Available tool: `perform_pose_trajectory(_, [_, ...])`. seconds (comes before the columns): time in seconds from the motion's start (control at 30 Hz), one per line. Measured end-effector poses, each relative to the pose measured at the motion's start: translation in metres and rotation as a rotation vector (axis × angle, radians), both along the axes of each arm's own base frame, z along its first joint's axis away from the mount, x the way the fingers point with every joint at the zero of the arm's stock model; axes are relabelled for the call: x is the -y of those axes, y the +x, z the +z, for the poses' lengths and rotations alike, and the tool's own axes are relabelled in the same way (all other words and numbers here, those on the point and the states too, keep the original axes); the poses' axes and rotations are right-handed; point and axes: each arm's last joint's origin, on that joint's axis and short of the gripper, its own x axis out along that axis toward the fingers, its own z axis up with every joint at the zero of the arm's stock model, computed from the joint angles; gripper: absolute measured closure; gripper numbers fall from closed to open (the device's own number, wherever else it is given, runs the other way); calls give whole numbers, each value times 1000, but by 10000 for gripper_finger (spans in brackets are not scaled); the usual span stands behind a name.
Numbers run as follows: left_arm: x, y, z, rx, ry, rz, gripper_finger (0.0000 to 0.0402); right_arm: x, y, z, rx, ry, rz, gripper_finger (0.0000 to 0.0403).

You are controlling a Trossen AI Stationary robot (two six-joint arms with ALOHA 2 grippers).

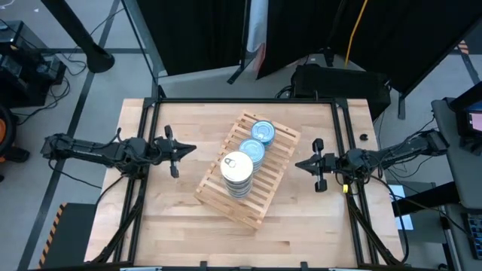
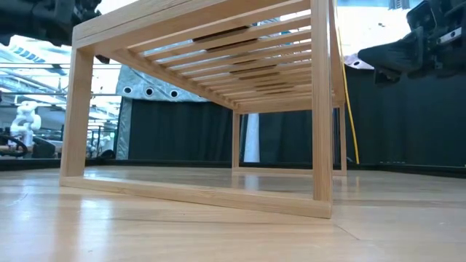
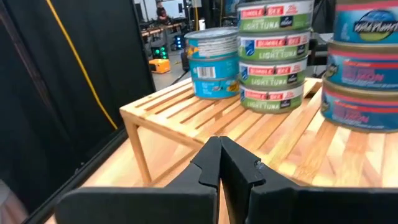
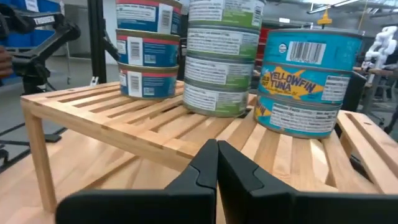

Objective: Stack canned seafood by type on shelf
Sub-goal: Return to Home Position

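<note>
Wooden tabletop carries the shelf (three tin stacks atop), flanked by both arms' jaws, pressed together.

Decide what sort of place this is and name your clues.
Probably a robotics lab: the left arm and right arm flank a wooden table, black curtains hang behind, cables cross the floor.

Shelf sits slantwise mid-table. Three tin stacks line up along it: far stack, middle stack, near stack. Left gripper is off to its left and right gripper to its right, both clear of it.
</note>
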Motion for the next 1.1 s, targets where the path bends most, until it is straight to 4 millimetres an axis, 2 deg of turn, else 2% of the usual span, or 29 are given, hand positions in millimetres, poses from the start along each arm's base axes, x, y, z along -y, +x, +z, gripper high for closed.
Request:
perform_pose_trajectory(0.23, [-4,-8,-7,24,-19,0,393,8,-2,-3,-40,-7,-50,402])
perform_pose_trajectory(0.53, [-6,-18,-18,42,-30,-8,393,12,-13,-1,-14,22,-4,402])
perform_pose_trajectory(0.87, [-6,-26,-18,57,-56,-9,393,16,-26,5,61,38,-88,402])
perform_pose_trajectory(1.1, [-6,-31,-19,60,-56,-8,393,16,-29,3,53,46,-60,402])
